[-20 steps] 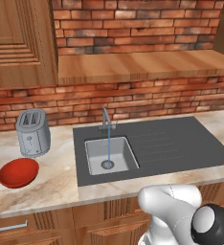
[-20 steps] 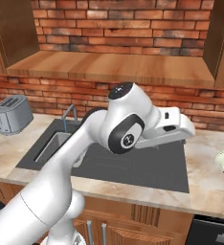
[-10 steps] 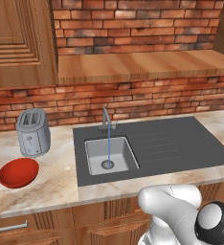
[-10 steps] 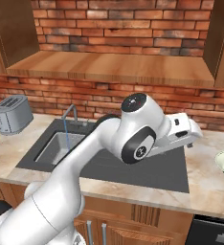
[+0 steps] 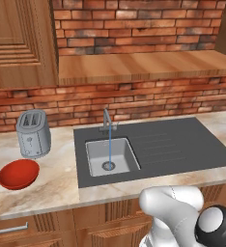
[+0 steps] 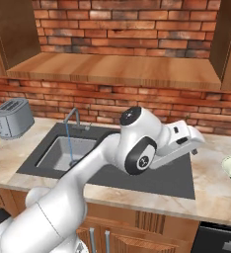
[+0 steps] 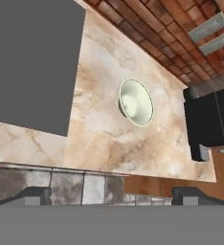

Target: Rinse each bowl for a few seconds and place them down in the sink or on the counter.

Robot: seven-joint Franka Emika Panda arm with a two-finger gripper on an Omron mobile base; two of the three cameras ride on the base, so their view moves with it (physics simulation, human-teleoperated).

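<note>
So the water's running, thin stream from the faucet [image 5: 106, 120] straight into the drain of the sink [image 5: 182, 144], and neither bowl has been rinsed as far as I can judge. The red bowl [image 5: 18, 173] sits on the counter [image 5: 57, 181] at about 9 o'clock from the basin, just in front of the toaster [image 5: 33, 133]. The cream-green bowl [image 7: 136, 102] is on the opposite side, past the dark sink edge, sitting alone on the marble with nothing touching it; a black appliance [image 7: 212, 119] stands at its 3 o'clock in the hand view. The arm is stretched out toward that side and the end effector [image 7: 113, 195] hangs well above the bowl, tips spread wide and carrying nothing. Looks like the reach-for-the-pale-bowl step. Next move, I'd guess: drop down, line one finger inside the rim and one outside, pinch the wall, then carry it back under the stream. The rim is thin, so sloppy alignment could just nudge it away.
</note>
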